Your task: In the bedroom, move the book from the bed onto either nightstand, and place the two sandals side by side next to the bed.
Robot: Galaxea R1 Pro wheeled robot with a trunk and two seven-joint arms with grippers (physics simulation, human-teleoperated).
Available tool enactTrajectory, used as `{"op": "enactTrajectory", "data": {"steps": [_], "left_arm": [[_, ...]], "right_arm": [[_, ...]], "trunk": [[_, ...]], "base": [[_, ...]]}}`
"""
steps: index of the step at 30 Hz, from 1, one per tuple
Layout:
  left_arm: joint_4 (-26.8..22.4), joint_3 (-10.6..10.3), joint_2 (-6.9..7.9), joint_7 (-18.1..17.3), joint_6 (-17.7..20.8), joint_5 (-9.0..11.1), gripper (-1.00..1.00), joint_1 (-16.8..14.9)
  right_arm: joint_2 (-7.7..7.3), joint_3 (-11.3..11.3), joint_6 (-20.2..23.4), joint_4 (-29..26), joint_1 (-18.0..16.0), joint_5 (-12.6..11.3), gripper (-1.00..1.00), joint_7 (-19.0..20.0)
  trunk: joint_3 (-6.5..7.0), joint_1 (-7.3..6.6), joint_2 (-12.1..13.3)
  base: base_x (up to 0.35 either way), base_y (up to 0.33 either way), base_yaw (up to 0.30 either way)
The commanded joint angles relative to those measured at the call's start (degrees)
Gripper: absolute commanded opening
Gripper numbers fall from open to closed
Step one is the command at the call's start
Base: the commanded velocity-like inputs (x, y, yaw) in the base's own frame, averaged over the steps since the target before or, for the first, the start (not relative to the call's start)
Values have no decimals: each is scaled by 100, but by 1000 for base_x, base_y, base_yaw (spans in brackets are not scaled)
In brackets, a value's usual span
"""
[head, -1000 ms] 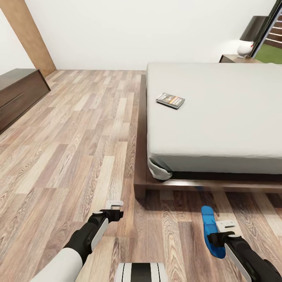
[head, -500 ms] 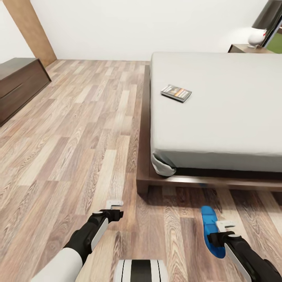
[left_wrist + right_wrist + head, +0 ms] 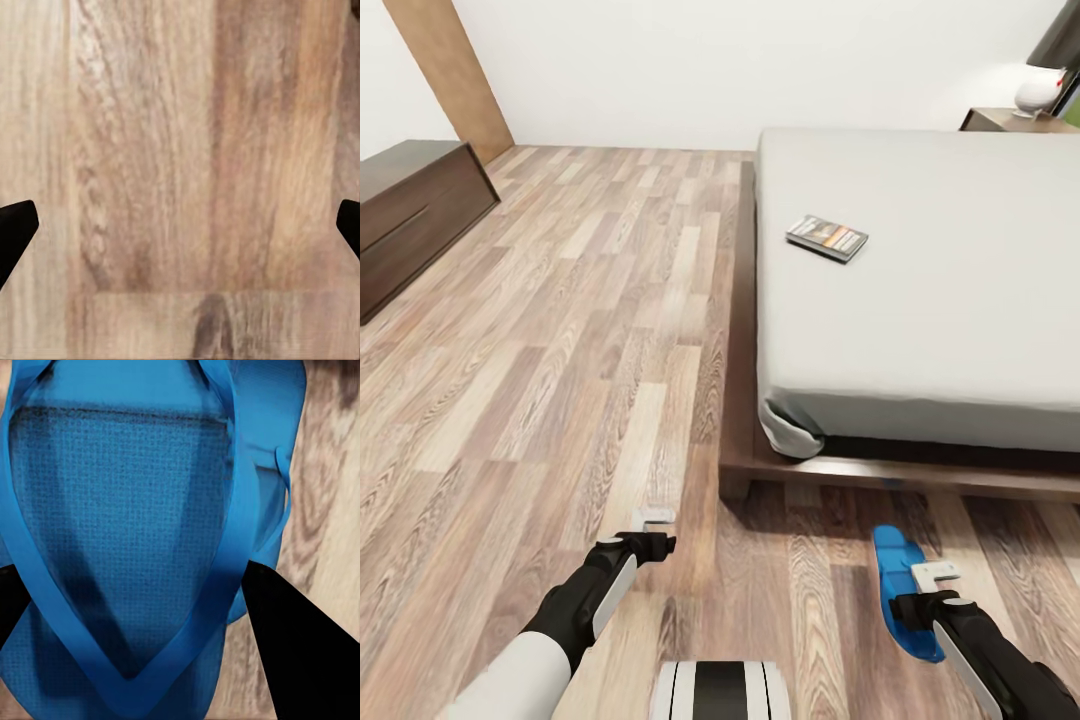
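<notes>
The book (image 3: 827, 238) lies flat on the grey mattress of the bed (image 3: 960, 330), near its left side. One blue sandal (image 3: 898, 585) hangs just above the wood floor in front of the bed's foot, with my right gripper (image 3: 926, 574) shut on it. In the right wrist view the sandal (image 3: 127, 510) and its straps sit between the two dark fingertips (image 3: 300, 660). My left gripper (image 3: 652, 520) stands open over bare floor, its fingertips (image 3: 15, 229) far apart. A nightstand (image 3: 1015, 119) stands at the bed's far right corner.
A long low dark dresser (image 3: 410, 210) runs along the left wall. A white lamp-like object (image 3: 1040, 90) sits on the nightstand. The bed's dark frame corner (image 3: 745, 470) juts out ahead. Wide wood floor (image 3: 580, 330) lies to the bed's left.
The whole view has shifted, so the bed and book now sit further right in the picture. Both arms keep their pose, and the sandal stays in the right gripper.
</notes>
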Motion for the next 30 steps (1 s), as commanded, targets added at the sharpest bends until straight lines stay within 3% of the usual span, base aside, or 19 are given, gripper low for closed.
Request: {"op": "enactTrajectory", "data": {"steps": [1, 14, 27, 28, 30], "left_arm": [[-9, -23, 3, 51, 25, 62, 100, 0], [-10, -31, 2, 51, 28, 64, 100, -1], [-32, -40, 3, 51, 27, 51, 100, -1], [-1057, -25, 96, 55, 45, 40, 100, 257], [-1701, -23, 215, 53, 234, 49, 100, 480]], "right_arm": [[-9, 28, 23, -10, -2, -64, -100, -57], [-9, 28, 47, -10, -2, -116, -100, -57], [-8, 22, -61, -12, -2, -118, -100, -35], [-9, 19, -72, -11, -2, -125, -100, -31], [-9, 19, -73, -11, -2, -125, -100, -31]], "trunk": [[-4, 2, -2], [-4, 2, -2], [-292, 35, -19], [-314, 38, -20], [-359, 43, -23]], "base": [[245, 159, 1], [90, 65, -49], [0, 0, -26], [0, 0, 0], [0, 0, 0]]}}
